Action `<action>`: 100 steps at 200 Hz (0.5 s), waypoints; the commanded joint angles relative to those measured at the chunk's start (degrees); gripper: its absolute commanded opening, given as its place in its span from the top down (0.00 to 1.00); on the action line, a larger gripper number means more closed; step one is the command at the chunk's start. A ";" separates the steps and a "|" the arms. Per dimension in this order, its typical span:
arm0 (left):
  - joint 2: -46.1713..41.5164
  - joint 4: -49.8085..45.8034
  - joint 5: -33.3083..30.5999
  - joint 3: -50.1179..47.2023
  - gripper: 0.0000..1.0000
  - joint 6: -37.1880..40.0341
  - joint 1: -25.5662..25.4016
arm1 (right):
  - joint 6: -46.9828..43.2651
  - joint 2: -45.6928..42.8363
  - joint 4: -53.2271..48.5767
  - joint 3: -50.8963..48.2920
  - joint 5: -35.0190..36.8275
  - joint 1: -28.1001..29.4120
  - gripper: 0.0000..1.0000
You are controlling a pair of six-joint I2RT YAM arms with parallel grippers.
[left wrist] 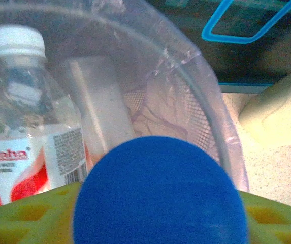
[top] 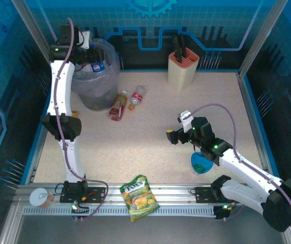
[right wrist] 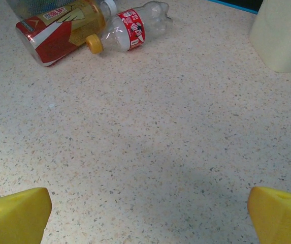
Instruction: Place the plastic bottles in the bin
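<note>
My left gripper (top: 88,51) hangs over the bin (top: 92,96), a grey wastebasket with a crinkled liner (left wrist: 206,101). It is opening around a bottle with a blue label (top: 97,66). That bottle's blue cap (left wrist: 160,193) sits between the yellow fingers (left wrist: 28,218). Inside the bin stands a clear bottle (left wrist: 28,127) with a white cap and a red-and-white label. On the table beside the bin lie a brown-filled bottle (top: 118,105) (right wrist: 59,28) and a clear red-labelled bottle (top: 137,96) (right wrist: 135,25). My right gripper (top: 178,127) (right wrist: 148,213) is open above bare table, right of them.
A peach knife holder (top: 183,68) (right wrist: 282,35) (left wrist: 277,117) stands at the back centre. A small blue bowl (top: 201,162) lies under the right arm. A yellow-green snack bag (top: 141,197) and a tin can (top: 41,197) rest on the front rail.
</note>
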 commanded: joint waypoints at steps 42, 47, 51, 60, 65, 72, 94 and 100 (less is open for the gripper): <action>-0.28 1.45 -0.34 0.61 0.09 0.46 -0.70 | 1.54 2.90 0.36 2.24 0.95 2.00 0.00; -0.69 1.66 -0.67 0.62 0.08 0.40 -0.70 | 1.52 3.15 0.42 2.31 0.96 2.18 0.00; -1.04 1.93 -1.00 0.62 0.08 0.36 -0.70 | 1.48 3.31 0.45 2.40 0.96 2.21 0.00; -1.94 2.41 -1.54 0.35 0.08 0.05 -0.70 | 1.52 3.52 0.54 2.42 1.02 2.28 0.00; -2.51 2.87 -1.81 -0.02 0.08 -0.10 -0.69 | 1.48 3.66 0.62 2.51 1.04 2.29 0.00; -3.30 3.59 -1.85 -0.81 0.08 -0.15 -0.70 | 1.50 3.79 0.69 2.36 0.96 2.38 0.00; -5.56 5.30 -1.54 -3.08 0.09 -0.56 -0.74 | 1.61 4.10 0.95 2.39 0.91 2.46 0.00; -6.02 5.58 -1.37 -3.75 0.10 -0.59 -0.86 | 1.56 4.23 1.06 2.36 0.90 2.42 0.00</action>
